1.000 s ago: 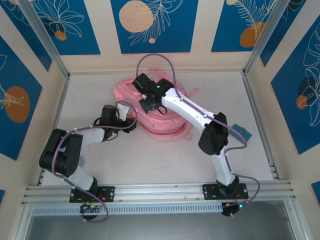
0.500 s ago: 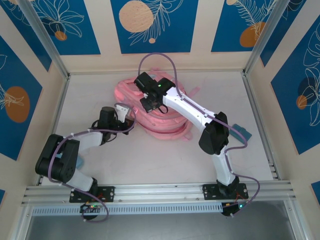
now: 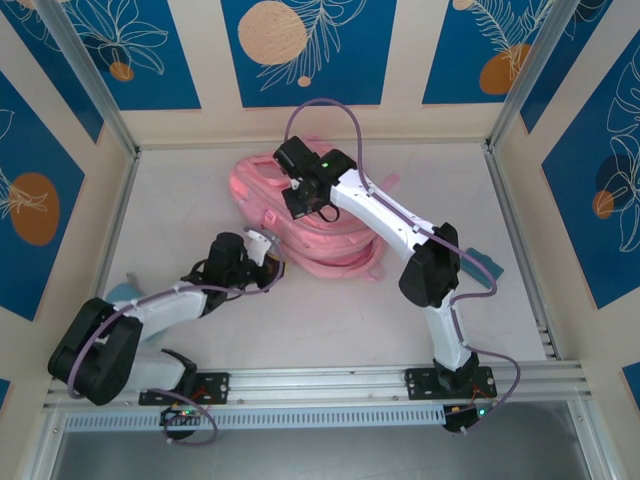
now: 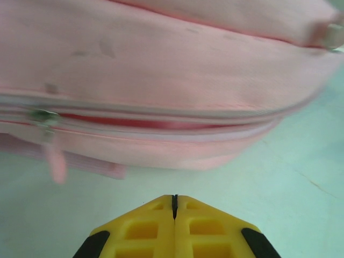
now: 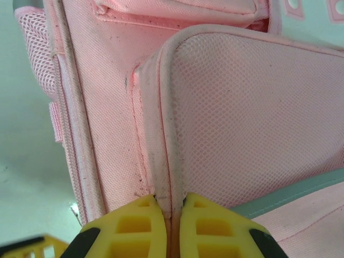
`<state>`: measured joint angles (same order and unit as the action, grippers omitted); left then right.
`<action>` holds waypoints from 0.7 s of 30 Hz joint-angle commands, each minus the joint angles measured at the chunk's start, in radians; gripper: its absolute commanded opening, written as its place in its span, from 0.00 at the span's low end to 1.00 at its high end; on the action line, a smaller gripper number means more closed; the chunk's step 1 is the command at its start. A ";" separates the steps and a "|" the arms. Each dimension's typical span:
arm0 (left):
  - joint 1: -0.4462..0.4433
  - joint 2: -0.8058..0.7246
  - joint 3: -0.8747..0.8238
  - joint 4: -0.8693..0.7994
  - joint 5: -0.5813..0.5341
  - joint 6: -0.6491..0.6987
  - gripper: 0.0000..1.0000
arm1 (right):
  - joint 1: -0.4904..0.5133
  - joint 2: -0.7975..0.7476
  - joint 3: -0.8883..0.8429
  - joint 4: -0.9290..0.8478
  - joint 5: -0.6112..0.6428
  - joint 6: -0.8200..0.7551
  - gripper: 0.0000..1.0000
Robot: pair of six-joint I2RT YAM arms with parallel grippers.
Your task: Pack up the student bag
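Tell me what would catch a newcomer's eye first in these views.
The big pink student bag lies on the table, towards the back. The right gripper is pinched on the piped edge of its mesh panel. The left gripper is shut and empty, just short of the bag's zip.

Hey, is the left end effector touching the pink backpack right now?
Apart. The left wrist view shows the left end effector shut, with a strip of bare table between its tips and the student bag.
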<state>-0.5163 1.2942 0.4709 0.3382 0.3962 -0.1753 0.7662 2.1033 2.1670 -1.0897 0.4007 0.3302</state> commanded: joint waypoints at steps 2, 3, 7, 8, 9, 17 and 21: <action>-0.053 -0.019 -0.018 0.065 -0.005 -0.070 0.00 | -0.014 -0.012 0.019 0.082 -0.035 0.115 0.00; -0.054 -0.019 -0.024 0.067 -0.032 -0.079 0.00 | -0.015 -0.017 0.005 0.087 -0.030 0.123 0.00; -0.037 -0.063 -0.040 -0.011 -0.201 -0.070 0.06 | -0.028 -0.066 -0.057 0.096 -0.024 0.124 0.00; -0.020 -0.072 -0.040 -0.032 -0.213 -0.071 0.13 | -0.030 -0.083 -0.072 0.099 -0.025 0.117 0.00; -0.006 -0.081 -0.041 -0.046 -0.222 -0.076 0.21 | -0.031 -0.096 -0.080 0.099 -0.025 0.111 0.00; 0.124 -0.048 -0.028 -0.057 -0.165 -0.074 0.52 | -0.033 -0.165 -0.100 0.064 -0.020 0.074 0.00; 0.133 0.005 0.010 -0.044 -0.065 -0.022 0.57 | -0.033 -0.189 -0.095 0.054 -0.020 0.061 0.00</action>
<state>-0.3912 1.2690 0.4419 0.2909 0.2401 -0.2386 0.7376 2.0033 2.0602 -1.0451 0.3576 0.3866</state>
